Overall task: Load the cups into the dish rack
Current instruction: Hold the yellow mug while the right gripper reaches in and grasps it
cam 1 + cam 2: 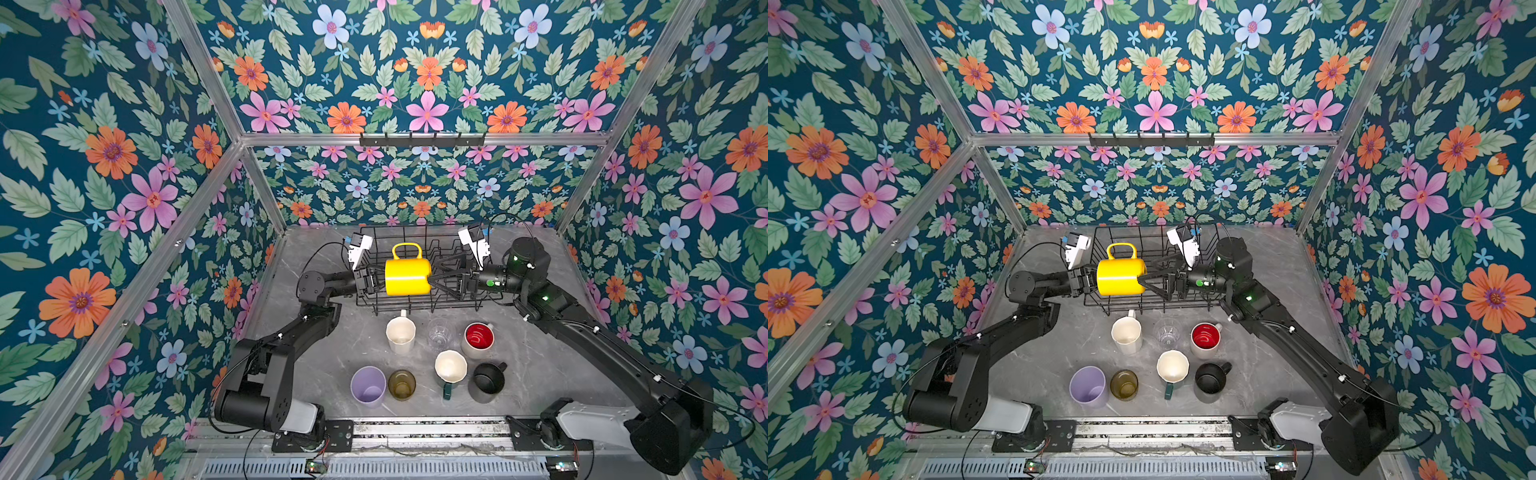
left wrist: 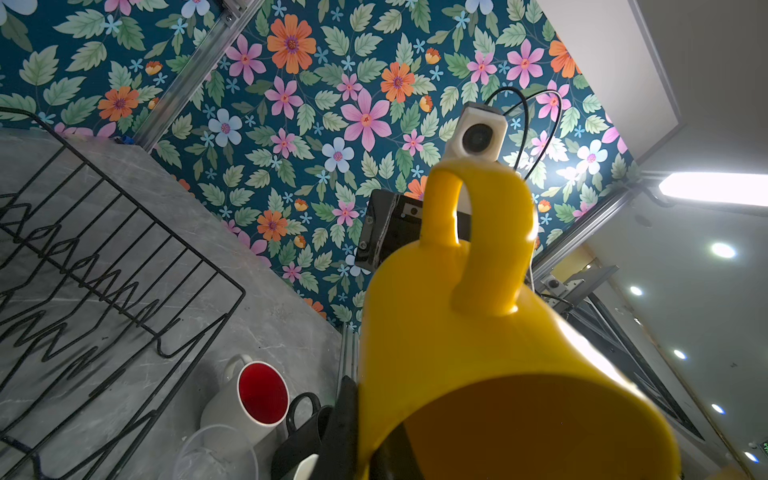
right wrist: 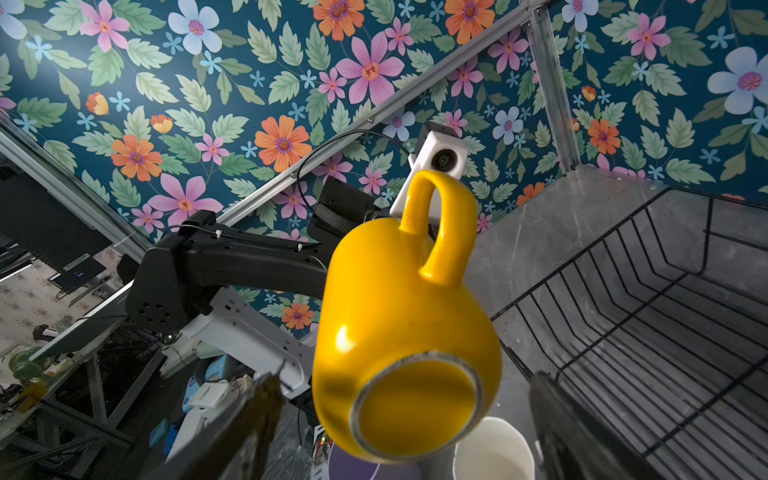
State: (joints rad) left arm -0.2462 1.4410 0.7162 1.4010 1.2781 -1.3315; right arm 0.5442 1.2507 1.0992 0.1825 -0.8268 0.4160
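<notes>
A yellow mug [image 1: 407, 276] [image 1: 1121, 276] hangs on its side above the black wire dish rack [image 1: 436, 308] [image 1: 1167, 309], handle pointing to the back. My left gripper [image 1: 376, 279] [image 2: 370, 449] is shut on its rim, with one finger inside the mouth and one outside. My right gripper [image 1: 436, 274] [image 3: 409, 415] is open, its fingers flanking the mug's base [image 3: 415, 407] without touching. On the table in front of the rack stand a tall white mug [image 1: 401, 334], clear glass [image 1: 439, 332], red-inside mug [image 1: 478, 338], green-and-white mug [image 1: 450, 368], black mug [image 1: 488, 380], lilac tumbler [image 1: 368, 386] and olive glass [image 1: 402, 384].
The rack's inside shows only upright prongs [image 2: 104, 291] under the hanging mug. A black hook rail [image 1: 422, 140] is fixed to the back frame bar. Floral walls and aluminium posts close in the grey table on three sides; both arm bases sit on the front rail [image 1: 415, 432].
</notes>
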